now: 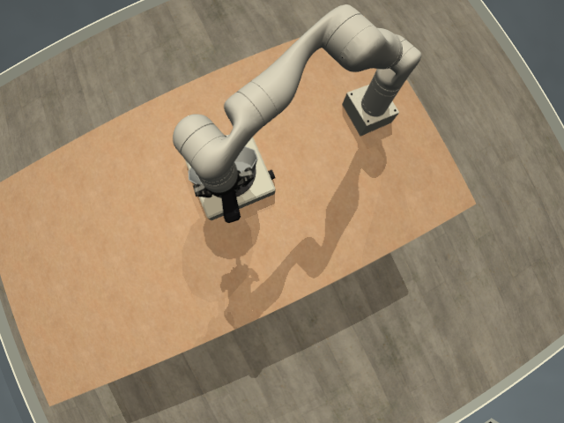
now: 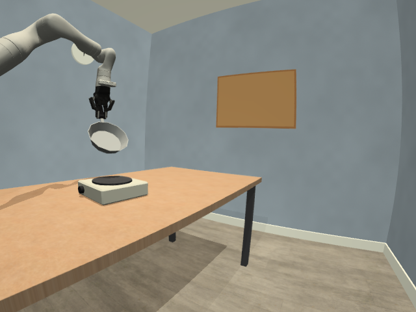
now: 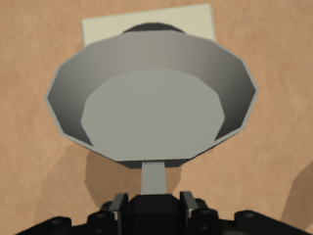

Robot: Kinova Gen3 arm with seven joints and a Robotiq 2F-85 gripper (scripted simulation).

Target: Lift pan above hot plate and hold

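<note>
Hand (image 2: pixel 101 114) closed on the handle (image 3: pixel 153 177) of the pan (image 2: pixel 108 137), fingers partly apart and pressed against either side of the handle. The hand points downward; the pan hangs below it, tilted, its open face turned toward the exterior camera. The pan is in the air well above the hot plate (image 2: pixel 114 191) and apart from it, touching only the hand. The hot plate sits on the tabletop (image 2: pixel 188 188), its dark burner (image 2: pixel 112 180) bare and a knob (image 2: pixel 80 189) on its side. In the wrist view the pan bowl (image 3: pixel 152 105) covers most of the hot plate (image 3: pixel 98 29) beneath. Arm (image 1: pixel 269 91) bends over the tabletop from its base (image 1: pixel 352 111).
</note>
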